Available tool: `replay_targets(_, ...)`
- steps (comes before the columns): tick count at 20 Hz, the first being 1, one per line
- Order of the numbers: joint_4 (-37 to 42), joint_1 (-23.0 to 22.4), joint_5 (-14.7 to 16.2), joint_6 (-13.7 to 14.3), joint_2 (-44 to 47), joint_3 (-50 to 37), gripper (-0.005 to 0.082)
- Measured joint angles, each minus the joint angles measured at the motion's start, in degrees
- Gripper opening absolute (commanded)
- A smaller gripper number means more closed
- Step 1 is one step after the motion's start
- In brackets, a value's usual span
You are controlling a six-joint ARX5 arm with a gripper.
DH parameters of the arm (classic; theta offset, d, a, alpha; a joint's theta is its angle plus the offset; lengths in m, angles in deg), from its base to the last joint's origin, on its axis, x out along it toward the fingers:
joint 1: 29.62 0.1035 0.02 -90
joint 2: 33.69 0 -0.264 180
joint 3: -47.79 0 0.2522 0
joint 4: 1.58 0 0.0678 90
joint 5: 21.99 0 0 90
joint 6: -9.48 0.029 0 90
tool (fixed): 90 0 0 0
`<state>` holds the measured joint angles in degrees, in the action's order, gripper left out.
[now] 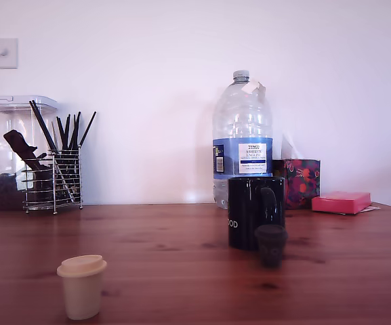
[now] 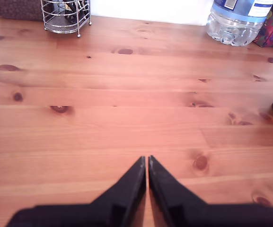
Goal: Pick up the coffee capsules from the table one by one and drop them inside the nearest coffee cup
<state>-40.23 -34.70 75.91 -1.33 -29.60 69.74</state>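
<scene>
Nothing dropped yet: both capsules sit on the tabletop [image 2: 127, 94].

The tool [image 2: 147, 161] is closed and empty; neither the cream capsule [image 1: 81, 286] nor the black capsule [image 1: 271, 244], in front of the coffee cup [image 1: 249, 212], lies ahead of it.

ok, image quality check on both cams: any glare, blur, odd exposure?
Exterior view: backlit by a bright wall, slightly washed and soft; the mug and black capsule merge into dark shapes, while the cream capsule reads clearly. Wrist view: the table is evenly lit with sharp grain, the gripper is close and blurry, and the wall strip is blown out.
</scene>
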Motion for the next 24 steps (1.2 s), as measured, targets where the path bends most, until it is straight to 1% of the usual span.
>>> replay_targets(9, 0.04, 0.0, 0.0, 0.0, 0.0, 0.0, -0.0021)
replay_targets(10, 0.63, 0.0, 0.57, 0.0, 0.0, 0.0, -0.0021)
replay_targets(12, 4.46, 0.0, 2.82, -0.07, 0.0, 0.0, -0.0021)
replay_targets(15, 10.36, -0.02, 7.3, -0.85, 0.0, 0.0, -0.0021)
replay_targets(18, 12.11, -0.48, 11.67, -0.85, 0.2, 0.0, -0.0021)
replay_targets(20, 12.24, -2.14, 14.03, -0.83, 1.62, 0.0, -0.0021)
replay_targets(22, 12.68, -4.72, 15.19, 0.52, 5.18, 0.0, -0.0021)
replay_targets(24, 12.9, -8.07, 15.21, 2.43, 8.81, 0.0, -0.0021)
